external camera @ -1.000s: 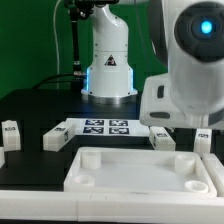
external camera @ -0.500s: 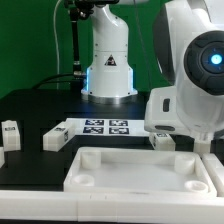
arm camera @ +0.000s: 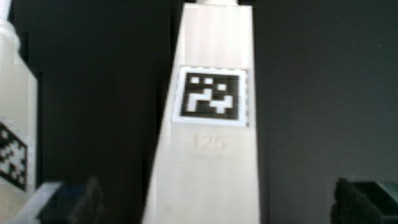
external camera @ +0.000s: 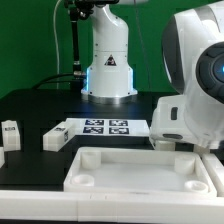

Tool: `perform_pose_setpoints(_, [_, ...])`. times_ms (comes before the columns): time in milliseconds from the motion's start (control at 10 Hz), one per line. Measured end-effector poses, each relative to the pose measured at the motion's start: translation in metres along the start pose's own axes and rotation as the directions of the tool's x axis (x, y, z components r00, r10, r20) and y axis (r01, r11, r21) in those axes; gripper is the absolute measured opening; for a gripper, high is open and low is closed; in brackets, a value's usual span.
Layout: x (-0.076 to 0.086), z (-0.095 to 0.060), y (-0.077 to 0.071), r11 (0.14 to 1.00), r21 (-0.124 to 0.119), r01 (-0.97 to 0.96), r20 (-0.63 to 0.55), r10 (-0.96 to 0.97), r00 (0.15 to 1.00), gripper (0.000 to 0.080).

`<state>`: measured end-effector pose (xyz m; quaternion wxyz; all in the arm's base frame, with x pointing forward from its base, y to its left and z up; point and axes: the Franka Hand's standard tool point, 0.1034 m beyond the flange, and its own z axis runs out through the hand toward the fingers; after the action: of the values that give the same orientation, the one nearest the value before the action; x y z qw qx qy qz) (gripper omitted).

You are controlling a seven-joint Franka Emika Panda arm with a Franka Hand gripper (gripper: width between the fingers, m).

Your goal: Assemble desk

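- The tool (arm camera: 217,203) stands wide open and holds nothing. In the wrist view its dark fingertips (arm camera: 71,202) flank a long white square plastic post leg (arm camera: 214,140) bearing a black-and-white tag, with a gap on either side.
- That leg lies flat on the black table (external camera: 35,108). The large white plastic tray-like tabletop (external camera: 140,172) with a raised rim sits at the front of the exterior view, and no leg stands in it.
- Closing the tool too high would likely pinch only the leg's upper edges, so the smooth post could twist or slip out when lifted.
- A second white part (arm camera: 15,100) lies just beside the leg, and a descending fingertip could strike or nudge it.
- Only the wrist view shows the leg between the fingertips. In the exterior view the bulky white robot arm (external camera: 195,90) hides both.
- Only the exterior view shows the tabletop, the marker board (external camera: 105,127) and a loose leg (external camera: 55,138) lying well apart, towards that view's left.
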<state>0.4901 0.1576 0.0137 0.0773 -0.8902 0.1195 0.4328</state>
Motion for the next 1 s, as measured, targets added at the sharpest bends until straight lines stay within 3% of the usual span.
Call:
perform_pose_setpoints(300, [0.0020,0.0002,0.0011,1.000,0.002,-0.001,-0.003,0.001,1.000,0.0649])
perform_pose_setpoints(500, [0.0022,0.0015,0.0015,1.000,0.002,0.001,-0.001,-0.001,1.000,0.0381])
perform_pose_setpoints(600, [0.0023,0.0023,0.0016,1.000,0.001,0.001,0.000,-0.001,1.000,0.0381])
perform_pose_setpoints(700, [0.0022,0.0027,0.0016,1.000,0.001,0.002,0.000,-0.002,1.000,0.0288])
perform_pose_setpoints(1000, [0.0018,0.0021,0.0026,1.000,0.000,0.030,0.000,-0.030,1.000,0.0289])
